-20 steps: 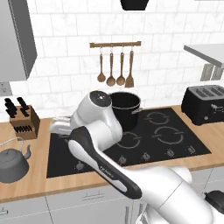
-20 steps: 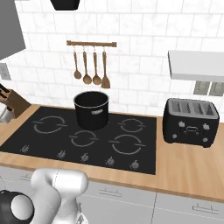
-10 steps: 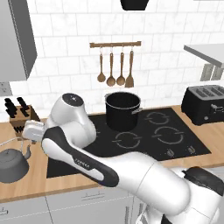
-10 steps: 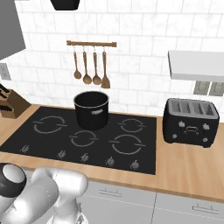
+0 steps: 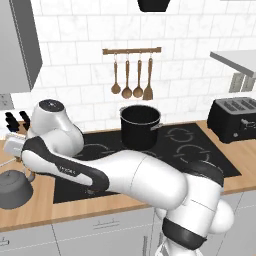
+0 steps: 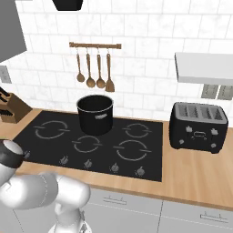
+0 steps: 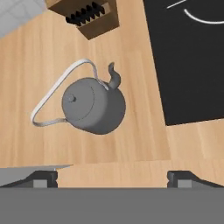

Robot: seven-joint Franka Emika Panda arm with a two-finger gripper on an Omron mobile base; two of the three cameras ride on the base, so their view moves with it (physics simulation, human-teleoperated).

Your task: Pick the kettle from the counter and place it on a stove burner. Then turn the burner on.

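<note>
The squat grey kettle (image 7: 94, 105) stands upright on the tan wood counter (image 7: 131, 140), with its wire handle (image 7: 57, 89) arched upright over the lid and its spout (image 7: 114, 76) toward the knife block. My gripper (image 7: 113, 177) hovers above it, open, with nothing between its widely spread fingertips (image 7: 43, 177). In the left base view the kettle (image 5: 15, 189) sits at the counter's far left, under the arm's end. The widest burner ring (image 6: 132, 150) lies at the front right of the black cooktop (image 6: 41, 145), bare.
A black stockpot (image 5: 140, 125) stands on a rear burner. The knife block (image 7: 89, 13) is just beyond the kettle, and the cooktop's edge (image 7: 162, 87) runs beside it. A black toaster (image 6: 198, 126) sits at the right. A row of knobs (image 6: 113, 168) lines the cooktop's front.
The arm has swung left from over the cooktop to above the kettle at the counter's far left. Kettle, pot and toaster have not moved.
</note>
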